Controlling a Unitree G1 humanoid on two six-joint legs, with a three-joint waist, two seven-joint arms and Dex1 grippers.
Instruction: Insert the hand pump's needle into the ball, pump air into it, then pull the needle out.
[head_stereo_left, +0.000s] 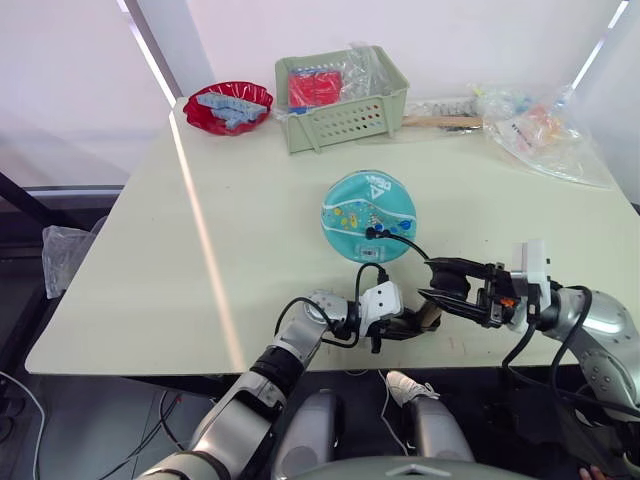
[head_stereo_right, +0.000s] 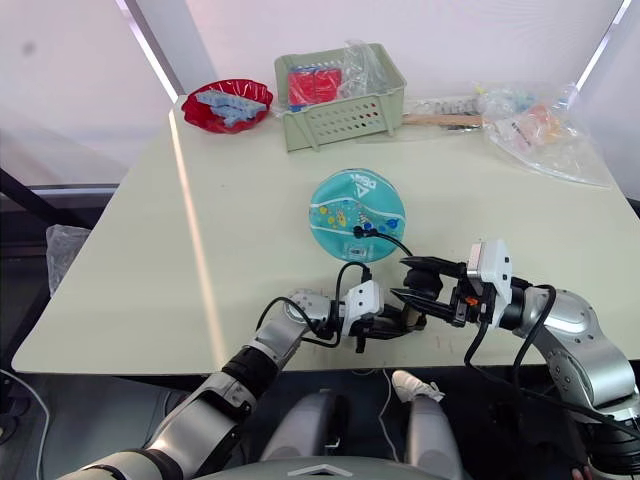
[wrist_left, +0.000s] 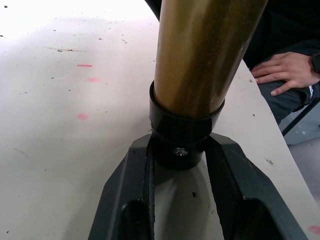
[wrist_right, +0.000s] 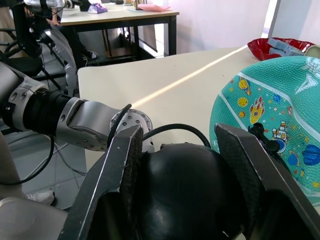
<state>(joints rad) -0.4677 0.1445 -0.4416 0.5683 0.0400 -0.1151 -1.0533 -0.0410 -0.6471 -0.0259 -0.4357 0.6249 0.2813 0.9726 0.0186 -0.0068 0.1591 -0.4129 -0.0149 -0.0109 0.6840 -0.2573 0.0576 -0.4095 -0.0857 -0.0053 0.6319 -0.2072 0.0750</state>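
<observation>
Note the ball on the tabletop, between the green basket and the two claws. The black hose runs from the pump to a small black fitting seated on the side of the ball nearest the claws; the needle itself is too small to see, so you should treat insertion as apparently done.

The left claw pinches the black end collar of the hand pump, its two fingers pressed against it. The right claw sits around the pump's rounded black handle, fingers on both sides of it, apparently clamped.

Judge the task to be at the pumping stage. The ball looks round, but you cannot tell how full it is. Pumping and needle withdrawal remain.
</observation>
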